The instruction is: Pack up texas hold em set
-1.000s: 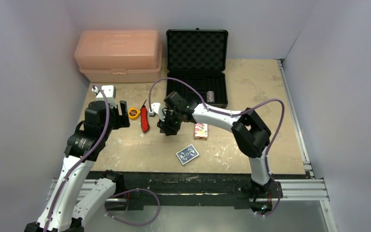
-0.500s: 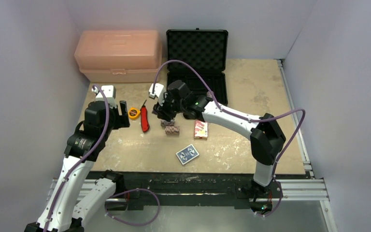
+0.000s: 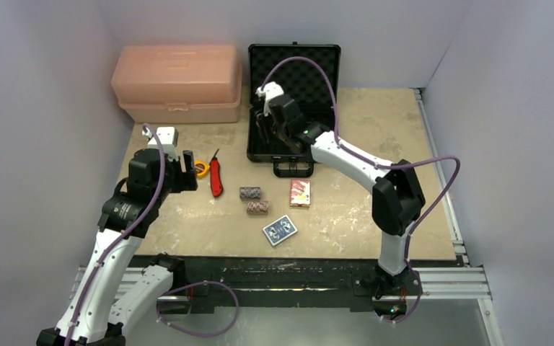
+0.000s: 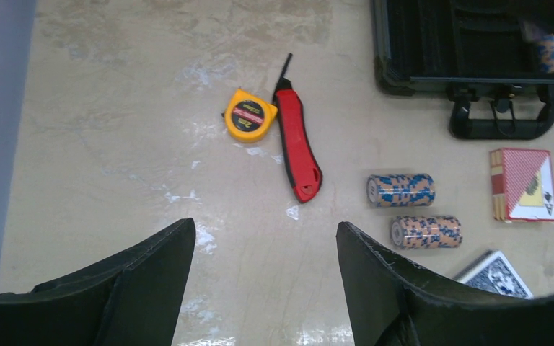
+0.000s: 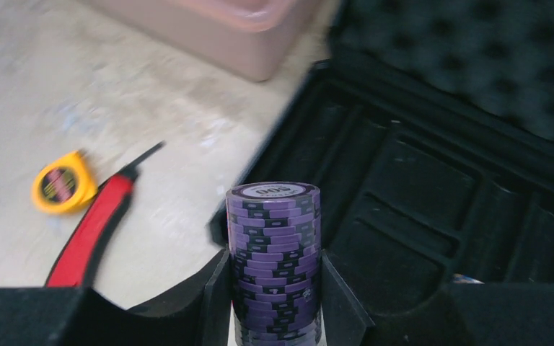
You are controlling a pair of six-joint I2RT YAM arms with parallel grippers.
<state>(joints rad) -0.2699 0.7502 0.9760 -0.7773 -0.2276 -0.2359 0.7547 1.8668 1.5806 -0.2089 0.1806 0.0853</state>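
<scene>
The black briefcase lies open at the back of the table, foam lining showing. My right gripper is shut on an upright purple-white chip stack, held above the case's front left corner. Two more chip stacks lie on their sides mid-table, also seen from the left wrist. The red deck sits to their right and the blue deck nearer me. My left gripper hangs open over bare table at the left.
The pink toolbox stands at the back left beside the case. A red utility knife and a yellow tape measure lie between my left gripper and the chip stacks. Another chip stack rests inside the case.
My right arm lifted a chip stack from mid-table and swung back to the case's front left corner, uncovering two stacks on the table. The left arm barely moved.
</scene>
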